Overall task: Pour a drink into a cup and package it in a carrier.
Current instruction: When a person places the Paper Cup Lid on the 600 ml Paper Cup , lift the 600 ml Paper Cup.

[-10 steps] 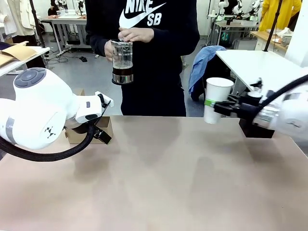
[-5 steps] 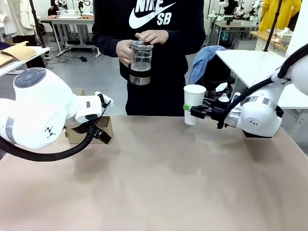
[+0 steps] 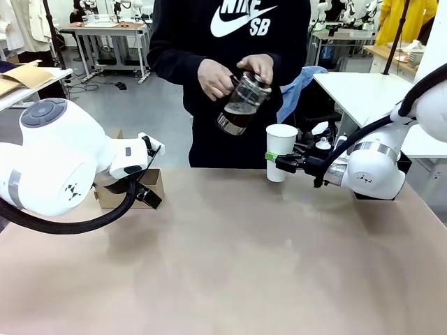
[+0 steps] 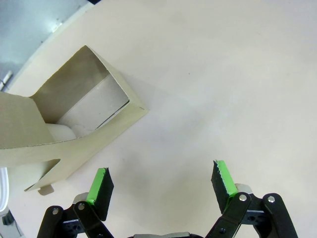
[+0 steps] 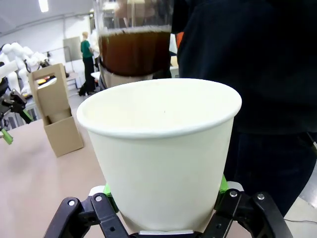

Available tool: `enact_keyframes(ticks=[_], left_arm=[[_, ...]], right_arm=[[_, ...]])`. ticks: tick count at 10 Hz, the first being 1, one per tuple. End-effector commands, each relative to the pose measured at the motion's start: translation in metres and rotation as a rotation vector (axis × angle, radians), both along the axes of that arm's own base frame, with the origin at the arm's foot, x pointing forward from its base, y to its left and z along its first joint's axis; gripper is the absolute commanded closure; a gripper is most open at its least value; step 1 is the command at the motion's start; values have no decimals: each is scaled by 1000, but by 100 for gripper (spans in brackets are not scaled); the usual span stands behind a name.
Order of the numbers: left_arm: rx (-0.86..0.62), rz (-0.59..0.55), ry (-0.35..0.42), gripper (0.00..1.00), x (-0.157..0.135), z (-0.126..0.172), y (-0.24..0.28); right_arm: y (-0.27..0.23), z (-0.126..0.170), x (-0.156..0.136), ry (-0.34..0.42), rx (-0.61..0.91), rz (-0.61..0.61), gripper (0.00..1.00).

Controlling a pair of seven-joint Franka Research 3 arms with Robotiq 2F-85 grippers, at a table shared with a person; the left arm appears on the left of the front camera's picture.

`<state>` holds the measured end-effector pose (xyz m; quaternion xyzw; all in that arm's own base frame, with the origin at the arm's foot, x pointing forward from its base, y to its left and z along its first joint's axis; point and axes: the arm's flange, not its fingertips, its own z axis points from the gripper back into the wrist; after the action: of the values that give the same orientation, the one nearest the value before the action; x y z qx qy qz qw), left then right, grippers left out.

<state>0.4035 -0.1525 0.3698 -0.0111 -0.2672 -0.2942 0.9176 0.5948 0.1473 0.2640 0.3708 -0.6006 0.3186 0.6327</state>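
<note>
Here, cup pinched upright by right gripper, jug of drink held tilted near its rim by person's hands, left gripper spread beside carrier.

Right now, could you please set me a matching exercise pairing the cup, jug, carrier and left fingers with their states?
Things: 1 cup; 2 jug; 3 carrier; 4 left fingers.
States: A tilted in the person's hands; B open over the table; C standing on the table; D gripped by the right fingers.
Pairs: 1-D; 2-A; 3-C; 4-B.
</note>
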Motion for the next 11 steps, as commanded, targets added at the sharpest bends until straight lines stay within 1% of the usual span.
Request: enact_keyframes(ticks=[1,11], left_arm=[[-2,0,0,0,0,0,0],[-2,0,0,0,0,0,0]], right_arm=[[1,4,-6,6,-8,-4,19],[1,4,-6,6,-8,-4,19]])
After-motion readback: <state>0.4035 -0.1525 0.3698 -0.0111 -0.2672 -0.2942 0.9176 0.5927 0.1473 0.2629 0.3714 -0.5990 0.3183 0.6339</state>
